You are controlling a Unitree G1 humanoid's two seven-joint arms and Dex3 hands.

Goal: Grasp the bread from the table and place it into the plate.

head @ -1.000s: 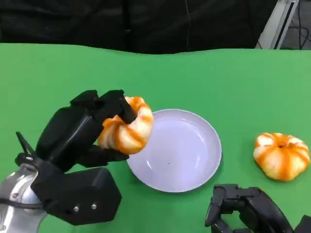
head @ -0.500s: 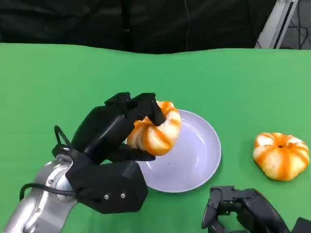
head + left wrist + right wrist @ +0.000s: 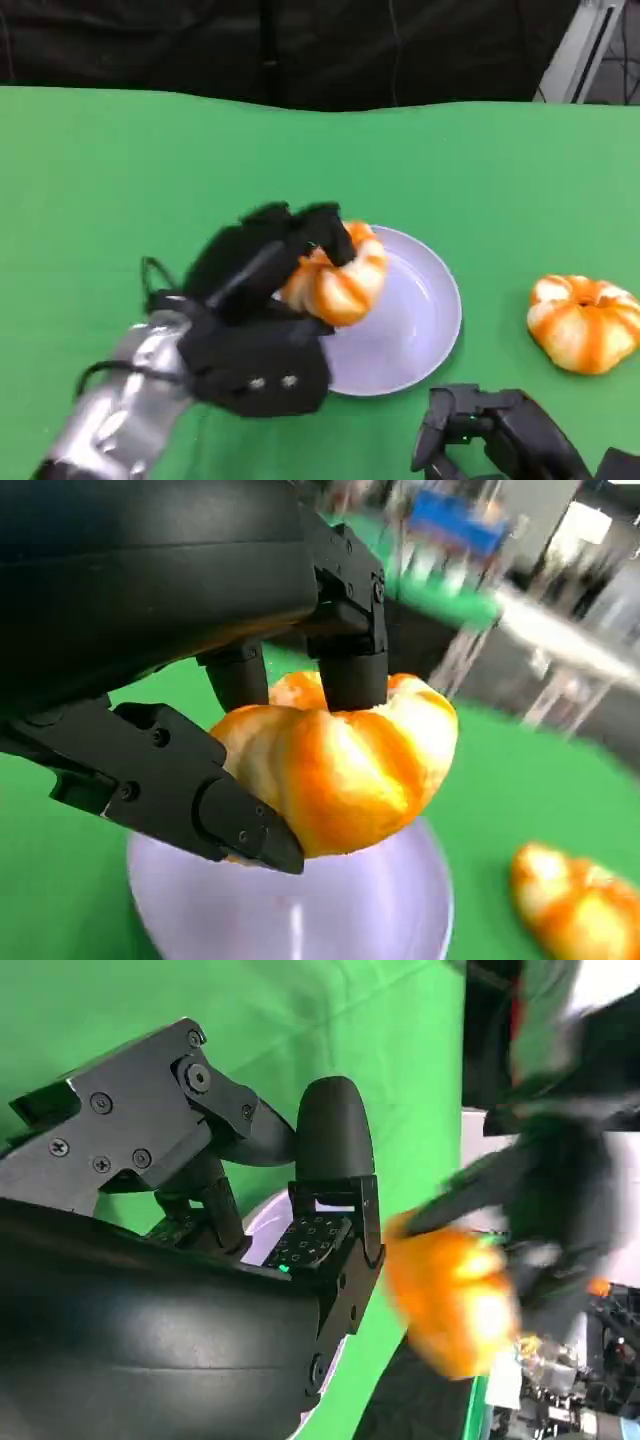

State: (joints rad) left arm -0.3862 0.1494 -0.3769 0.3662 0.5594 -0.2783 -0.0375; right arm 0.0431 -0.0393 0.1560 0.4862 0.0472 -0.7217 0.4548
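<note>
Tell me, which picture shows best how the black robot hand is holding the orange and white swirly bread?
The left wrist view: the orange and white swirly bread is big and sharp there, pinched between the left hand's fingers over the pale round plate. The head view shows it smaller, partly hidden by the left hand. The right wrist view shows an orange blur.

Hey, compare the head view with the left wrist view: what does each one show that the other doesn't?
Head view alone: the right hand low near the table's front edge, holding nothing, and most of the plate's rim on the green table.
Left wrist view alone: a close look at the fingers pressed on the bread's top, and blurred room background.
Both: the left hand gripping the bread over the plate, and a second bread lying beside the plate.
</note>
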